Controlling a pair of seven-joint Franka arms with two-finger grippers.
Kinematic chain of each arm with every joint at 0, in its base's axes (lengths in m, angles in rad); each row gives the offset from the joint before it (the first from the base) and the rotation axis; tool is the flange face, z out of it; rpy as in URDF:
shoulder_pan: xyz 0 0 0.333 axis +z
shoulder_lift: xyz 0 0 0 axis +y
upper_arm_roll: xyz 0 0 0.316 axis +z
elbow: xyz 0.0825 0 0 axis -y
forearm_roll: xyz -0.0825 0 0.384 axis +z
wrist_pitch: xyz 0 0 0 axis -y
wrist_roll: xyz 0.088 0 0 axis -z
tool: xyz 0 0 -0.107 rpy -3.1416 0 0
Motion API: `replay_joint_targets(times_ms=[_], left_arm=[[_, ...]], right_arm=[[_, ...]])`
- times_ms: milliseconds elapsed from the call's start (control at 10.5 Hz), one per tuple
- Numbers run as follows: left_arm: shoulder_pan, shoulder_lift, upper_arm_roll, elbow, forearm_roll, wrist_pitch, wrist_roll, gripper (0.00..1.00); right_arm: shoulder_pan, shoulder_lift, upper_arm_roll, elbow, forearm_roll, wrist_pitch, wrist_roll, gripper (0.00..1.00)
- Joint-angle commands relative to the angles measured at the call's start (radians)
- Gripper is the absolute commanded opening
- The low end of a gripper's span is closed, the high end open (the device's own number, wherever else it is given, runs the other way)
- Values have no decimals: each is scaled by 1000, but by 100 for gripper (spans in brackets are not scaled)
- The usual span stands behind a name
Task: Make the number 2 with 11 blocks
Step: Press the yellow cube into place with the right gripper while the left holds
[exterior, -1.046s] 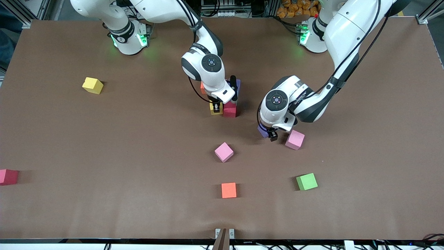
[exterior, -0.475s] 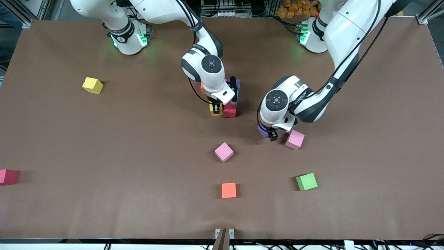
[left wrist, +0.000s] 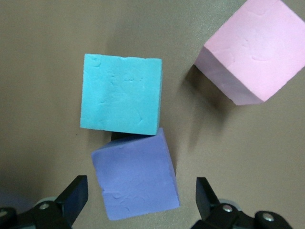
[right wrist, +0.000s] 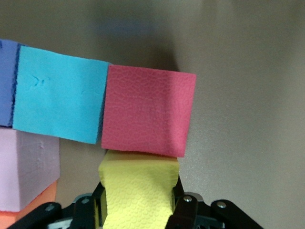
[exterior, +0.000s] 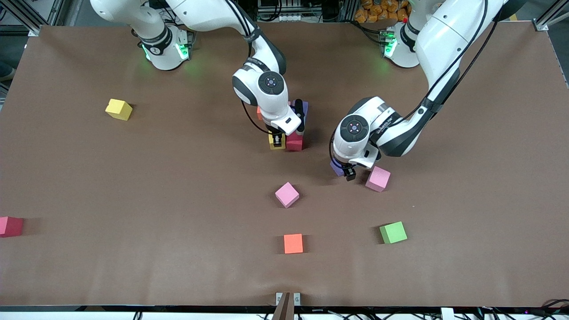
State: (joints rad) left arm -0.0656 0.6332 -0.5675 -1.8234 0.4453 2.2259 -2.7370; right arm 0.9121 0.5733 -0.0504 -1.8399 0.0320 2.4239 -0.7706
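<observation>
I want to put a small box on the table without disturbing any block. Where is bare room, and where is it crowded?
Bare table lies between the lone yellow block, the dark red block and the middle pink block; also toward the left arm's end, past the green block. Crowded: the started figure under the right gripper, and the purple block by the left gripper.
</observation>
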Motion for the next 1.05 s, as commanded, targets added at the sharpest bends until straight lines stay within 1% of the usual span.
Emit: replay_joint_targets(times_ms=[0, 190, 285, 951], left_arm=[[-11, -7, 1, -2, 10, -5, -78, 100], [-13, -7, 1, -2, 12, -5, -78, 100], [-17, -7, 1, -2, 10, -5, -78, 100], [-17, -7, 1, -2, 12, -5, -78, 100]], right_arm=[[21, 28, -17, 24, 3, 0, 5, 18], [19, 28, -17, 24, 8, 0, 7, 32], [19, 28, -17, 22, 9, 0, 4, 99], [18, 25, -17, 22, 14, -2, 7, 100]])
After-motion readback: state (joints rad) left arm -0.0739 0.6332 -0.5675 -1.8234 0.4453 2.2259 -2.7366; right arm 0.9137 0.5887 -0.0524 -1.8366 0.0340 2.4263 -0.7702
